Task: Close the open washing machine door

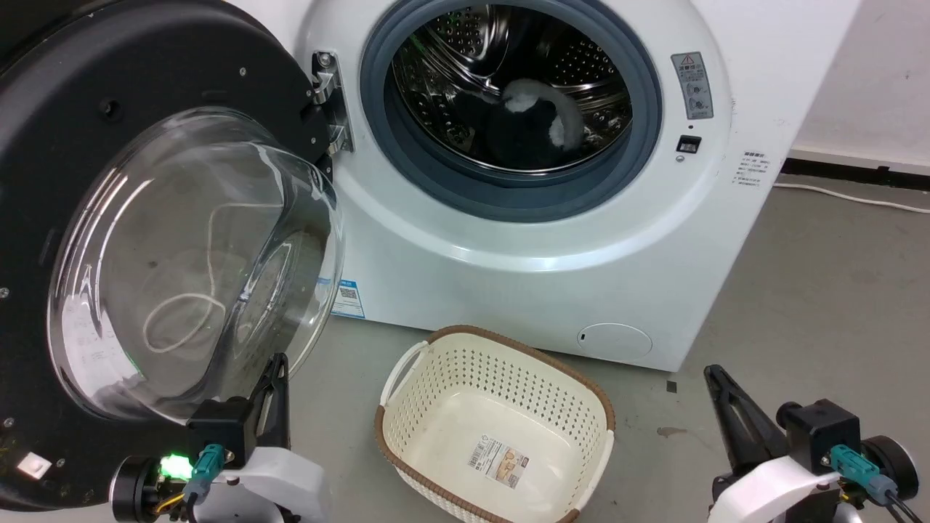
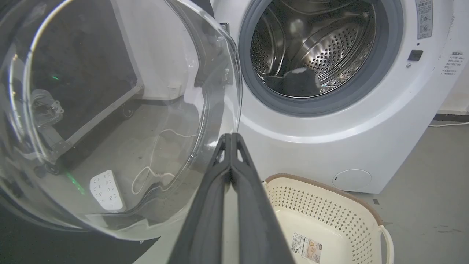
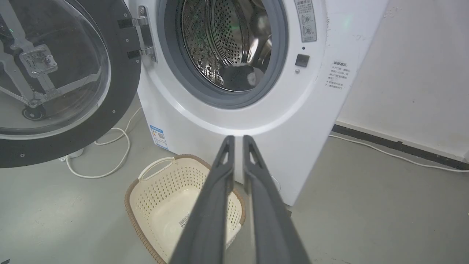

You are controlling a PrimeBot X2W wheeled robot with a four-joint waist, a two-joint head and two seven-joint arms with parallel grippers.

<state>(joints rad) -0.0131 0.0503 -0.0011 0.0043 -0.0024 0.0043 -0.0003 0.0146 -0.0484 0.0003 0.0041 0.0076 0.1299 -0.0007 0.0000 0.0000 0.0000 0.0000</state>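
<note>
The washing machine (image 1: pixel 567 261) is a white front-loader, its steel drum (image 1: pixel 465 51) exposed inside a grey seal. Its door (image 1: pixel 109 94) stands swung wide open to the left on a metal hinge (image 1: pixel 330 102); the black rim frames a bulging clear glass bowl (image 1: pixel 189 269). My left gripper (image 1: pixel 276 363) is shut and empty, its tips (image 2: pixel 231 136) right at the bowl's lower right edge (image 2: pixel 238 110); contact cannot be told. My right gripper (image 1: pixel 716 374) hovers low at the right, far from the door, with its fingers (image 3: pixel 229 141) drawn nearly together and holding nothing.
A dark and white garment (image 1: pixel 530 120) lies in the drum. A cream perforated basket (image 1: pixel 494 428) sits on the grey floor before the machine, between my arms. A white cable (image 3: pixel 110 161) loops on the floor under the door. A wall (image 1: pixel 879 73) rises at the right.
</note>
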